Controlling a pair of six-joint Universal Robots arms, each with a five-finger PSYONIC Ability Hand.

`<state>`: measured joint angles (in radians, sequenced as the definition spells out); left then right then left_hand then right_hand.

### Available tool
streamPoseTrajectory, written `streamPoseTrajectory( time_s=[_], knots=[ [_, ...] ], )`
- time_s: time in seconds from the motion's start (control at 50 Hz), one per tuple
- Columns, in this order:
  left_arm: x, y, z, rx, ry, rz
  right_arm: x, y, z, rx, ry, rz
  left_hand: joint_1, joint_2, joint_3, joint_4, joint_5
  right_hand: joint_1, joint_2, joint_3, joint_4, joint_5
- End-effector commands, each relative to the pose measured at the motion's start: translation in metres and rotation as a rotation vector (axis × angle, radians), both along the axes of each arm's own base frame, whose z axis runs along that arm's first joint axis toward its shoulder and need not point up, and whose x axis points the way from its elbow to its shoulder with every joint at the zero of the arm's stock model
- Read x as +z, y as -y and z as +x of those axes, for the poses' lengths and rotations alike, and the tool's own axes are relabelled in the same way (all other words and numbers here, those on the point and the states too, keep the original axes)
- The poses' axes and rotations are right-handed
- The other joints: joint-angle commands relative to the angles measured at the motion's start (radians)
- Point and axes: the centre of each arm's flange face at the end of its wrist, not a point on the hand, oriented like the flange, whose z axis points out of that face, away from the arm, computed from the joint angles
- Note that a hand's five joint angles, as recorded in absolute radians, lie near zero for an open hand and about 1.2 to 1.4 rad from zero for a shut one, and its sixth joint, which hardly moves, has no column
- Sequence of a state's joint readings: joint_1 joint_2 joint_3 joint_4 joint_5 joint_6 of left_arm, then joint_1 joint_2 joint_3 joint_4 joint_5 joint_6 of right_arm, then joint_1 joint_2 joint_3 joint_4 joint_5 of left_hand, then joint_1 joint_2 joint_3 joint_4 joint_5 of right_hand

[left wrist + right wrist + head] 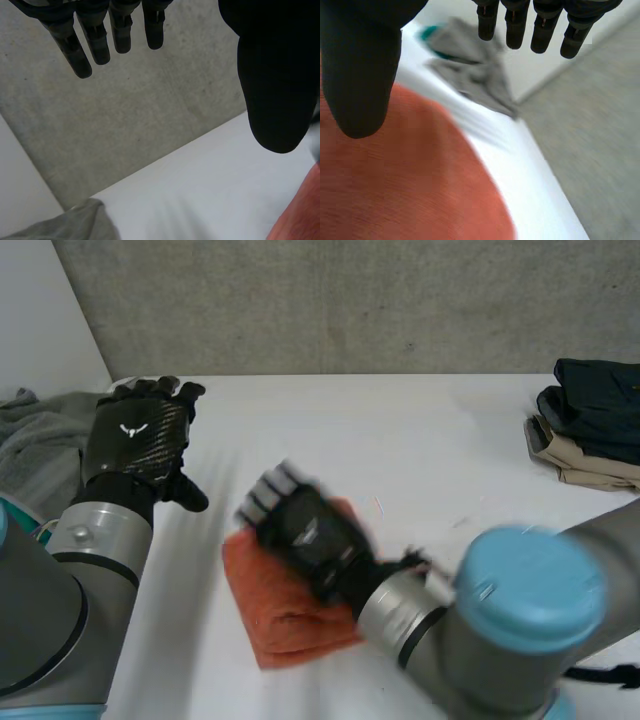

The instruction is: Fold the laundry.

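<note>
LAUNDRY BENCH: A folded orange cloth point(285, 615) lies on the white table point(420, 460) nr its front edge, a little L of ctr. The robot's R hand point(310, 530) is over the cloth's far half, back of the hand up, w/ its arm reaching in from the front R. Whether the palm touches the cloth can't be told from the head view. In the R wrist view its fingers point(517, 30) are straight and side by side, w/ the thumb point(360, 65) well apart from them and nothing pinched btwn. The orange cloth spreads under palm and thumb there, and its rounded edge ends on bare table short of the fingertips. Beyond the fingertips, across that bare strip, lies a crumpled grey garment point(35, 445).

The L hand point(135, 440) is raised above the table's L side, well apart from the orange cloth. The back of the hand faces the head camera, thumb sticking out toward the cloth. In the L wrist view its fingers point(97, 45) are straight and slightly spread, the thumb point(275, 75) wide of them, holding nothing. A corner of the orange cloth shows past the thumb, and a fold of the grey garment lies on the table below the fingertips.

In the head view the grey garment is heaped at the table's far L corner, just beside the L hand. At the far R edge sits a stack of folded clothes point(590, 425), a dark item on top and a tan one beneath. A grey concrete wall point(350, 300) stands behind the table.
</note>
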<state>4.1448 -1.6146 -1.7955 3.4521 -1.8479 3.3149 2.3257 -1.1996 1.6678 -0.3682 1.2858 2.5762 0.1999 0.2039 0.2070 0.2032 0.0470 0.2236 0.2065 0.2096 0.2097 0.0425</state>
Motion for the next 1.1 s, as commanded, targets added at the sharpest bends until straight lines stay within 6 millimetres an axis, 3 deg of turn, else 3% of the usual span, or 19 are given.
streamPoseTrajectory(
  time_s=[0.02,0.1,0.16,0.3,0.46,0.6,0.66,0.72,0.78,0.88,0.94,1.0,1.1],
  knots=[
    [-0.002,-0.012,-0.033,-0.188,-0.074,0.036,0.034,0.061,-0.044,-0.302,0.197,0.378,0.014,0.010,0.006,0.010,-0.008,-0.049,-0.032,-0.035,-0.035,-0.043],
    [-0.018,-0.026,-0.057,-0.266,-0.093,0.127,0.017,0.069,-0.042,-0.326,0.142,0.569,0.057,0.053,0.050,0.054,0.036,-0.049,-0.032,-0.035,-0.035,-0.043],
    [-0.038,-0.029,-0.062,-0.256,-0.056,0.226,0.002,0.072,-0.034,-0.302,0.065,0.636,0.099,0.095,0.091,0.095,0.077,-0.049,-0.032,-0.035,-0.035,-0.043],
    [-0.079,-0.028,-0.047,-0.094,0.082,0.368,-0.021,0.077,-0.022,-0.241,-0.006,0.688,0.102,0.098,0.095,0.098,0.080,-0.049,-0.032,-0.035,-0.035,-0.043],
    [-0.102,-0.029,-0.039,-0.037,0.170,0.414,-0.051,0.080,-0.022,-0.256,-0.096,0.670,0.099,0.095,0.092,0.095,0.077,-0.049,-0.032,-0.035,-0.035,-0.043],
    [-0.117,-0.031,-0.035,-0.044,0.277,0.430,-0.055,0.087,-0.026,-0.313,-0.157,0.549,0.099,0.095,0.092,0.095,0.077,-0.049,-0.032,-0.035,-0.035,-0.043],
    [-0.111,-0.029,-0.038,-0.051,0.273,0.408,-0.045,0.088,-0.024,-0.319,-0.135,0.486,0.096,0.092,0.089,0.093,0.074,-0.049,-0.032,-0.035,-0.035,-0.043],
    [-0.093,-0.024,-0.042,-0.053,0.229,0.359,-0.024,0.089,-0.025,-0.315,-0.074,0.423,0.096,0.092,0.089,0.093,0.074,-0.049,-0.032,-0.035,-0.035,-0.043],
    [-0.058,-0.020,-0.045,-0.057,0.153,0.272,-0.002,0.085,-0.028,-0.306,-0.018,0.360,0.093,0.089,0.086,0.090,0.071,-0.049,-0.032,-0.035,-0.035,-0.043],
    [-0.017,-0.020,-0.051,-0.111,0.066,0.173,0.012,0.068,-0.033,-0.281,0.021,0.311,0.075,0.071,0.068,0.072,0.054,-0.049,-0.032,-0.035,-0.035,-0.043],
    [0.000,-0.023,-0.058,-0.201,0.031,0.137,0.007,0.046,-0.034,-0.236,0.013,0.292,0.064,0.060,0.056,0.060,0.042,-0.049,-0.032,-0.035,-0.035,-0.043],
    [0.009,-0.022,-0.061,-0.280,0.014,0.117,-0.014,0.023,-0.033,-0.173,-0.017,0.279,0.069,0.065,0.062,0.066,0.048,-0.049,-0.032,-0.035,-0.035,-0.043],
    [0.010,-0.016,-0.060,-0.340,0.004,0.120,-0.041,-0.011,-0.032,-0.094,-0.065,0.226,0.064,0.060,0.056,0.060,0.042,-0.049,-0.032,-0.035,-0.035,-0.043]
  ],
)
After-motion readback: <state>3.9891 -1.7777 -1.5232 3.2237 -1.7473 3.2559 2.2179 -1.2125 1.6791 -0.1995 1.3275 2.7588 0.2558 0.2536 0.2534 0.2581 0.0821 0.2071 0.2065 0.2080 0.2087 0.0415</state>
